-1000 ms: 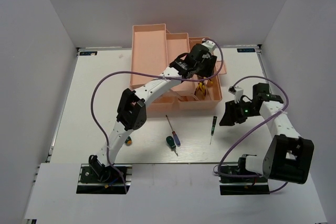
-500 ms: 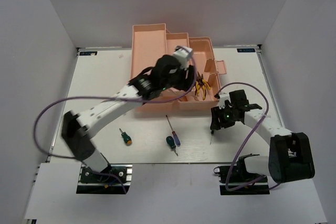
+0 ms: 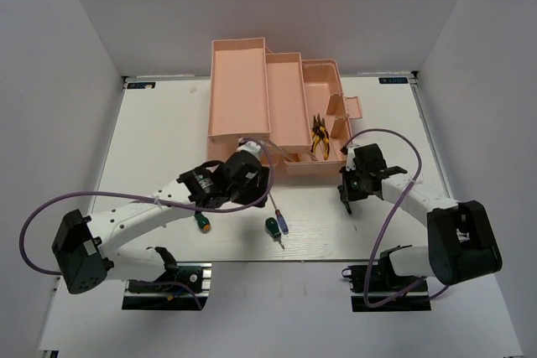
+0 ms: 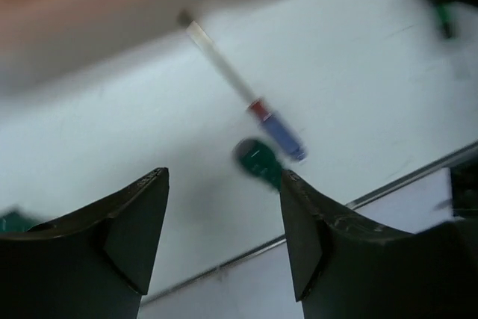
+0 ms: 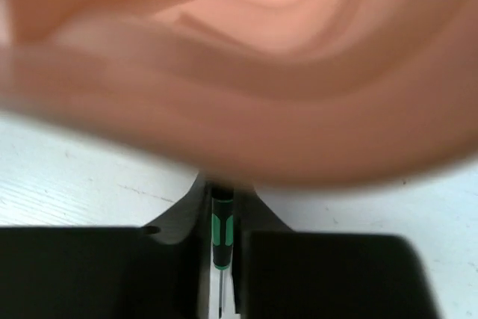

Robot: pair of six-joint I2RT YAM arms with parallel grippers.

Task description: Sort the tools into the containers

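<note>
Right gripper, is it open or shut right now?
Shut on the thin screwdriver: in the right wrist view the right gripper pinches its green-banded handle from both sides.

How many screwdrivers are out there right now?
4. One stubby green screwdriver lies near the left arm, a second stubby one beside the purple screwdriver; the right jaws hold a thin screwdriver. The arms may hide more.

Bright even light; wrist cams blurry.

White table [image 3: 151, 148], salmon-pink toolbox [image 3: 239, 81] at back, purple-handled screwdriver [image 3: 279, 217], green-handled screwdriver [image 3: 271, 225] beside it, second green-handled screwdriver [image 3: 202, 223] further left
</note>
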